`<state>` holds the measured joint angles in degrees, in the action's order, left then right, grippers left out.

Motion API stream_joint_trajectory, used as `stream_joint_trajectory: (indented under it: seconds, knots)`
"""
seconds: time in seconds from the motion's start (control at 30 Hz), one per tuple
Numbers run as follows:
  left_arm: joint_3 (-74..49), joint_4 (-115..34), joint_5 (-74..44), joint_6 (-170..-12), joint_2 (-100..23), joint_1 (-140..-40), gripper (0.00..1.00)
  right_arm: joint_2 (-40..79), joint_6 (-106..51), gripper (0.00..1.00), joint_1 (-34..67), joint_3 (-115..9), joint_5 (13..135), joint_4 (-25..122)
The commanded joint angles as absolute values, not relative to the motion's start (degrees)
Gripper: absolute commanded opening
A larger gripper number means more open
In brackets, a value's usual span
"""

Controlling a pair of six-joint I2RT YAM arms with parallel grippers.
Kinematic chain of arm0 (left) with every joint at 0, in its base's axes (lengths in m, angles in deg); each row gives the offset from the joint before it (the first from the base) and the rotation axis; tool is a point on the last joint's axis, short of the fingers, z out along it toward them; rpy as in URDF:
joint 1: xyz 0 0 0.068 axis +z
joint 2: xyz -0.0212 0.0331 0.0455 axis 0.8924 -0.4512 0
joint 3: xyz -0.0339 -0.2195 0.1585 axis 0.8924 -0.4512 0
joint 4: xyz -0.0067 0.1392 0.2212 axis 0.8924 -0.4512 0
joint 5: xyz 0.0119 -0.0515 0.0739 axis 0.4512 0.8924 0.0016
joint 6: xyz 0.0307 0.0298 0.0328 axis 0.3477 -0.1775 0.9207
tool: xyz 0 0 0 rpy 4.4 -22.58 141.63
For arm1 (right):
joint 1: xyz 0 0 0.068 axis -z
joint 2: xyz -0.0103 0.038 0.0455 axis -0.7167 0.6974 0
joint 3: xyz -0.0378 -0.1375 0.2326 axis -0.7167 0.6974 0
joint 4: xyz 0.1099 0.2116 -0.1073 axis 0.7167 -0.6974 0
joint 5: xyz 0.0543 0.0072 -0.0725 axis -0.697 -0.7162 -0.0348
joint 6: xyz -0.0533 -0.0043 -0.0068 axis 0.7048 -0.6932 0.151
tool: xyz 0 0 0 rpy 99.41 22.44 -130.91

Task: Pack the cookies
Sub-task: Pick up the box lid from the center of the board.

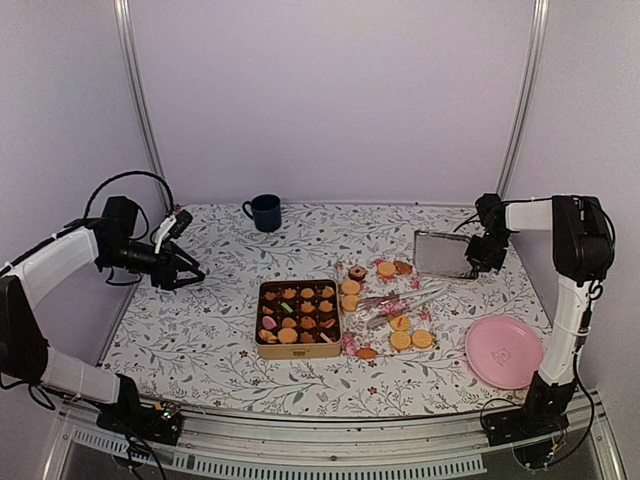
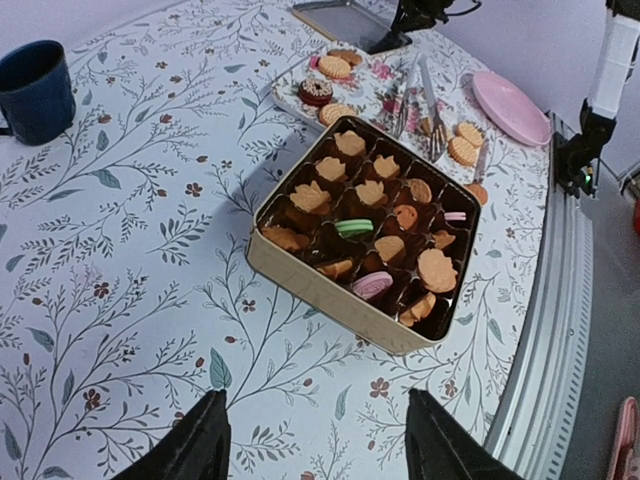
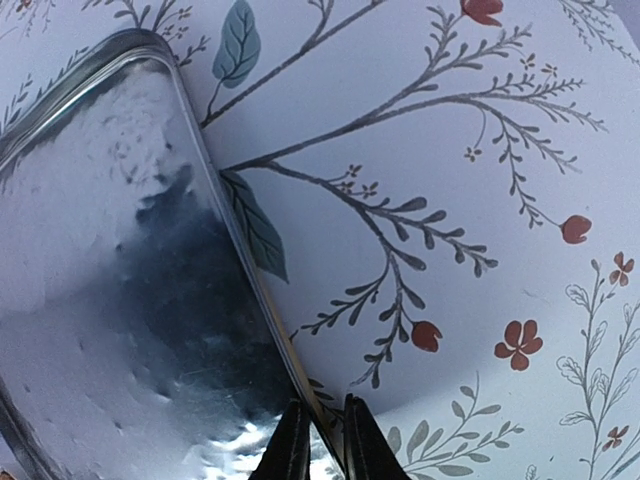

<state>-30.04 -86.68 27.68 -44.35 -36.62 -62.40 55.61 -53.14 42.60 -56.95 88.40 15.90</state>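
Floral tablecloth (image 1: 200,310), white walls behind. Top view: cookies (image 1: 298,310) fill tin (image 1: 298,351) mid-table, more loose just right of it by tongs (image 1: 400,298). L gripper (image 2: 315,415) hangs open w/ nothing between fingers, well left of tin. Only R wrist cam shows R gripper (image 3: 320,445) slightly open around rim of lid (image 3: 100,260); from top that's too small to tell. L wrist cam picks out 1 green, 2 pink cookies in tin.

Leaf-and-flower tablecloth (image 1: 200,330) over the whole table. Dark blue mug (image 1: 266,212) upright at the far edge, left of centre, handle to the left. Metal lid (image 1: 443,253) far right, on the cloth. Pink plate (image 1: 503,350) at the near right corner. Metal tongs (image 1: 405,298) lie left of the plate, toward the middle.
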Motion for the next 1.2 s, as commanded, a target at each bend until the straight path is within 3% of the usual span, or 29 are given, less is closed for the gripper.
stream_joint_trajectory:
  seconds: [0.0,0.17,0.3,0.47,0.83,1.17]
  knots:
    - [-29.3,-87.3,27.7,-43.7,-35.7,-62.8,0.60,54.8,-53.7,0.12,42.8,-53.8,87.5,15.0]
    - [-28.6,-88.0,27.6,-43.6,-35.4,-62.9,0.60,53.5,-53.4,0.12,42.7,-51.8,87.5,15.2]
    - [-28.8,-88.0,27.6,-43.9,-34.9,-63.1,0.60,52.9,-53.4,0.23,42.8,-50.0,86.6,15.7]
    - [-28.8,-88.0,27.6,-43.8,-34.7,-63.2,0.60,51.1,-53.3,0.29,42.8,-47.8,86.3,16.4]
    - [-27.9,-87.9,27.7,-44.0,-35.3,-63.4,0.60,48.6,-54.8,0.00,42.8,-45.2,85.3,18.8]
    - [-26.2,-86.6,28.5,-46.4,-36.9,-67.3,0.61,35.9,-54.7,0.00,41.0,-43.5,88.6,25.5]
